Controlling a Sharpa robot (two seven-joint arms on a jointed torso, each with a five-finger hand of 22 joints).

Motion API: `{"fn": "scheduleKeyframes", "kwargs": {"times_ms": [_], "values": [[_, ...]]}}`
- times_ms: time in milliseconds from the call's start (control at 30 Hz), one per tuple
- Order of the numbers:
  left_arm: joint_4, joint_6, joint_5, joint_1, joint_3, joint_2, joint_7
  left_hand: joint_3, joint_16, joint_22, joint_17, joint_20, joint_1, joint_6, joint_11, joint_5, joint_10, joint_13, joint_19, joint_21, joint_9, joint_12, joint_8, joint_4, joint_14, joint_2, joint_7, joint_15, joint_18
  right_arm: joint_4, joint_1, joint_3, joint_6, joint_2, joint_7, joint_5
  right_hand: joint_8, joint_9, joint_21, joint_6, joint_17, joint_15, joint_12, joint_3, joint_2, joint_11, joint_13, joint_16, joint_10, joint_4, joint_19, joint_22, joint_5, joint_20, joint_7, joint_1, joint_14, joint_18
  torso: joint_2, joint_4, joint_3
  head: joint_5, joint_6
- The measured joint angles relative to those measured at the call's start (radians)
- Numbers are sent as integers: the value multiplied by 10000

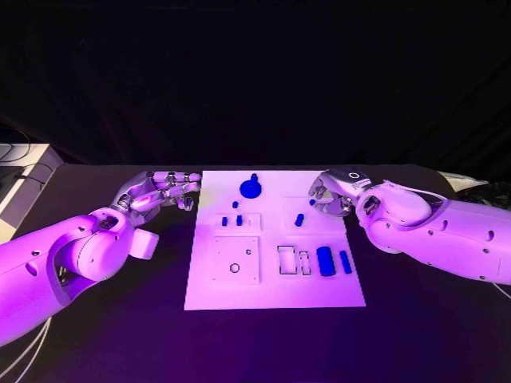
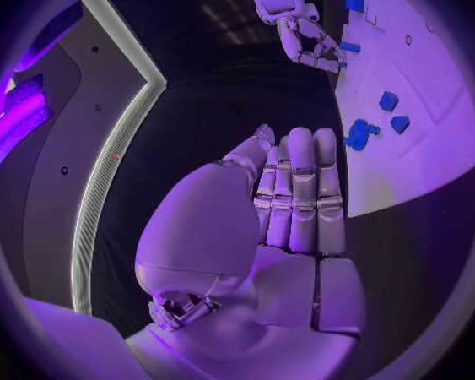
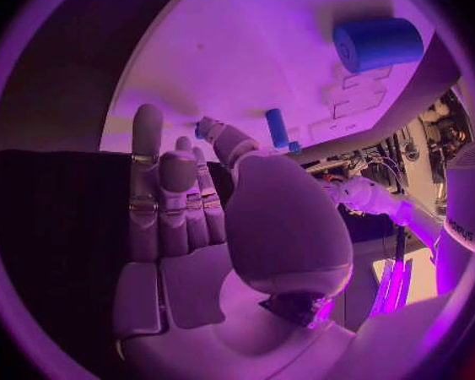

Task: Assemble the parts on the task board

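On the black desk [image 1: 117,319] the white task board [image 1: 274,239] lies between the two arms, with the blue parts [image 1: 326,261] scattered over it: a round knobbed piece [image 1: 251,188] near the far edge, small pegs [image 1: 239,220] toward the middle, and longer pieces lying beside the slots at the near right. The left hand [image 1: 164,190] waits just beside the board's far left corner; its fingers lie straight and pressed side by side, gripping nothing, likely parked so it does not cover the board. The right hand [image 1: 334,194] sits over the board's far right edge, fingers loosely bent and apart and holding nothing, probably placed to reach a nearby part.

The left wrist view shows the left hand's fingers [image 2: 300,194] flat together, which the head view leaves unclear, and the right hand [image 2: 300,29] across the board. The right wrist view shows a large blue cylinder [image 3: 380,44] and a small peg [image 3: 277,127] close ahead of that hand.
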Motion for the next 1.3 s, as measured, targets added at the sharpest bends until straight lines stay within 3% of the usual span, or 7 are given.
{"fn": "scheduleKeyframes", "kwargs": {"times_ms": [367,567,700,833,1167,1300], "values": [[4,48,63,-3,3,3,-26,-42,0,28,19,-35,81,0,0,0,1,1,35,-40,-1,0,0,-42,0,81,0,0,0,-265,-83,2,91,276,-129,-23,0,0,-202,142,-35,0,0,97,13,-59,1,138,62,153,56,292,102,51,-17,-12,0,93,5,-3,12,-21,5],[-6,48,62,-3,3,5,-70,-41,1,28,19,-36,81,0,0,0,1,1,35,-40,-1,0,0,-41,1,81,1,0,0,-355,-102,25,153,376,-132,100,0,1,-314,213,-27,0,0,197,113,-75,1,216,80,192,94,490,216,13,-56,-112,1,102,4,-3,14,-37,5],[-6,50,58,-3,3,5,-100,-41,1,28,19,-36,81,0,0,0,1,1,35,-40,-1,0,0,-41,1,81,0,0,0,-419,-102,34,195,414,-120,184,1,1,-384,314,-27,-37,-1,369,296,-76,1,235,81,180,95,649,234,13,-59,-152,-36,102,3,-2,12,-50,-3],[-3,52,56,-3,3,0,-123,-41,1,27,18,-36,81,1,0,0,1,1,35,-40,-2,0,0,-41,1,81,1,0,0,-440,-103,37,247,431,-98,260,1,10,-462,451,-42,-37,-7,800,387,-111,-8,273,226,228,96,783,-10,13,-114,-173,-36,107,3,-1,6,-57,-23],[0,66,53,-4,3,-20,-170,-68,3,81,40,-36,81,-33,37,0,-36,2,34,-40,-2,-1,0,-68,2,81,34,0,1,-416,-107,54,288,432,-87,344,-46,26,-461,953,-42,-91,-69,1308,650,-253,-23,273,725,-96,94,1193,-95,-65,-231,-118,-89,107,0,-2,6,-63,-56],[0,73,52,-4,3,-31,-185,-67,3,82,39,-36,81,-36,37,0,-36,2,34,-40,-2,0,0,-68,1,81,37,0,0,-396,-112,55,269,427,-94,353,-24,64,-461,969,-42,-155,-112,1405,693,-216,-23,272,762,-251,53,1390,-77,-104,-241,-133,-78,98,0,-3,9,-65,-74]]}}
